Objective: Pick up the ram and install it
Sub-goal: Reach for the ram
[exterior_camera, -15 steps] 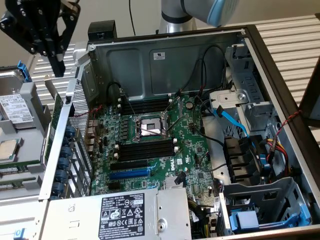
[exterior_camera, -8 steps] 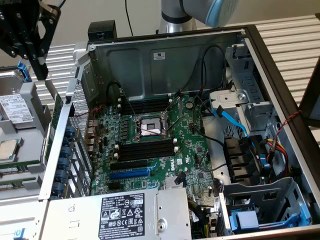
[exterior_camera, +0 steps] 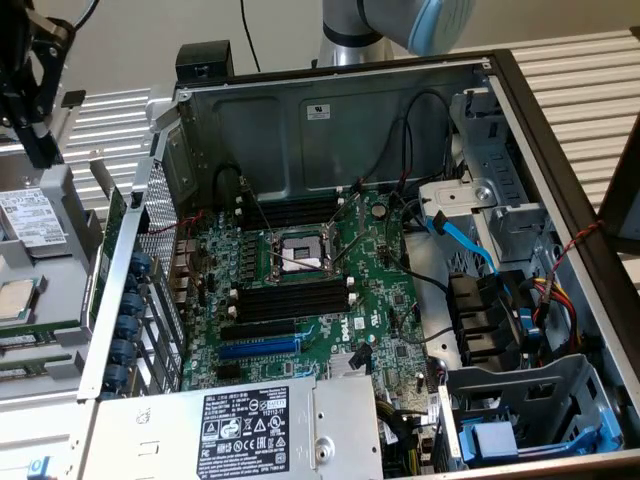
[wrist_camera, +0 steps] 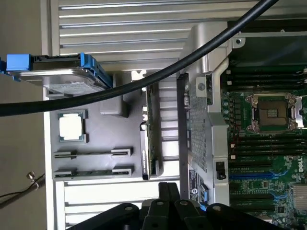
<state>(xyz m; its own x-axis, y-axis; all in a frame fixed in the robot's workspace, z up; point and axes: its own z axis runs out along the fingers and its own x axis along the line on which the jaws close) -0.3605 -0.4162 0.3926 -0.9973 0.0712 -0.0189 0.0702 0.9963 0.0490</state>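
1. The jaws hung pressed together above the grey tray at the exterior view's left, outside the computer case.
2. The ram lay in a cradle on that tray, clear of the jaws and not yet picked up.
3. On the same tray sat a CPU, with one more cradle between it and the ram, and a hard drive on blue rails.
4. Inside the case, black memory slots flanked the CPU socket on the motherboard.
5. The blue expansion slot ran near the power supply.
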